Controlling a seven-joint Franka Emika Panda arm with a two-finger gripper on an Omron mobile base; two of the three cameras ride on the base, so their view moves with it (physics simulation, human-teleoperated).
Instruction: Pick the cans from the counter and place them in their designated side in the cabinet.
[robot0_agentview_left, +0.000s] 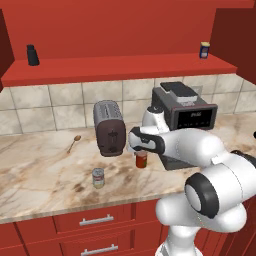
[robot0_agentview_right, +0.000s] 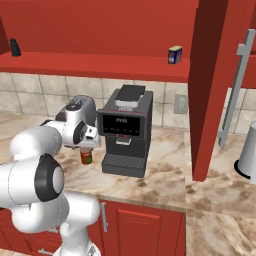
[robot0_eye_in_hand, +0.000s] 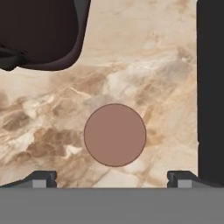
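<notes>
On the beige marble counter (robot0_agentview_left: 45, 170), a silvery labelled can (robot0_agentview_left: 98, 178) stands near left; right of it, a dark red cylindrical can (robot0_agentview_left: 141, 159) sits directly below the wide-open, empty pincer (robot0_eye_in_hand: 113, 177), beside a black coffee machine (robot0_agentview_right: 125, 131).

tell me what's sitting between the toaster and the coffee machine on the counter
The dark red can stands upright there on the counter, with the open gripper directly above it. The left base view shows it; the hand view looks down on its top.
</notes>
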